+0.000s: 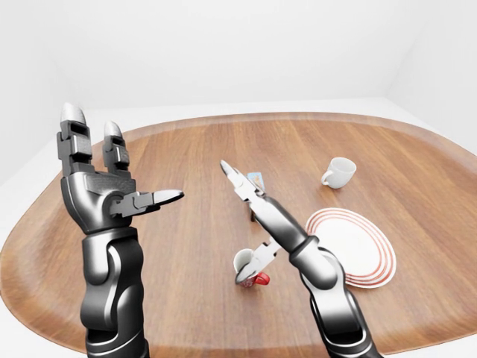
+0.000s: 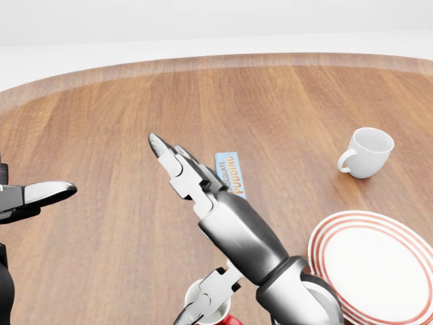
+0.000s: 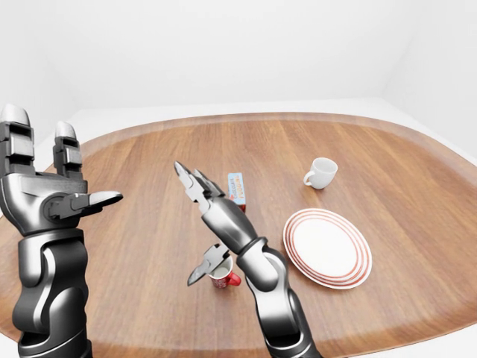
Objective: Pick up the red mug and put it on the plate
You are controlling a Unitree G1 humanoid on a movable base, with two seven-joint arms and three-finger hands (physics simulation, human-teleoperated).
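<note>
The red mug [image 3: 223,278], white inside, stands upright near the bottom middle of the table, left of the red-ringed white plate [image 3: 359,270]. My right hand [image 3: 197,224] is open and tilted low over the table. Its long fingers [image 2: 177,164] stretch up-left past the pudding box [image 3: 236,187], and its thumb [image 3: 203,270] hangs at the mug's left rim. I cannot tell whether the thumb touches the mug. My left hand [image 1: 123,164] is raised at the left, open, with nothing in it, far from the mug.
A white cup [image 3: 320,171] stands above the plate at the right. The blue chocolate pudding box lies just above the mug, partly behind my right fingers. The round wooden table [image 1: 186,149] curves away at the left, right and far side.
</note>
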